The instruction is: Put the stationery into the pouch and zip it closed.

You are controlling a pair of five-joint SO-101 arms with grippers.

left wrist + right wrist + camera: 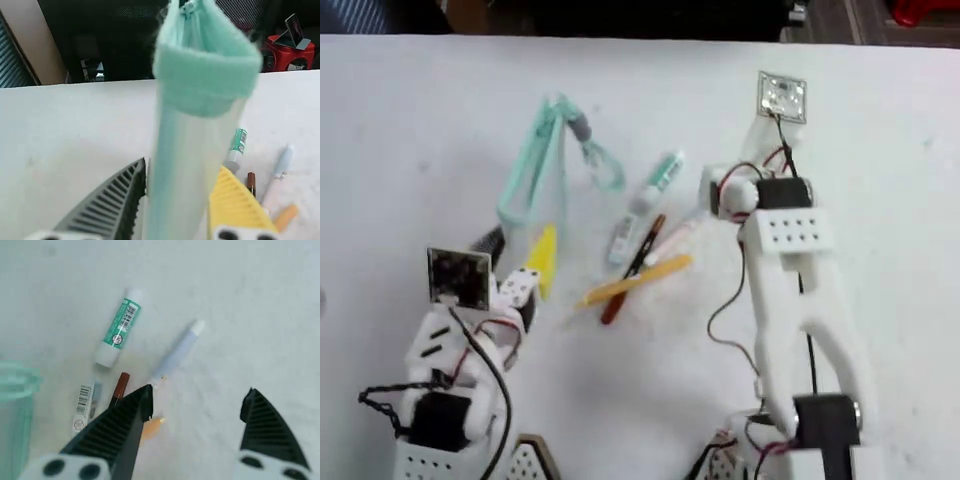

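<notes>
Two risks stood: left gripper, clamped on limp mint-green translucent pouch, might let it sag shut; right gripper, spread wide, might scatter the crossed slim orange pen.

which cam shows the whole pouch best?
High view: the pouch shows end to end, with its full mint outline. The left wrist view has it close up, clamped in the left gripper, with both ends cut off by the frame. The right wrist view catches a mint corner at the frame edge.
</notes>
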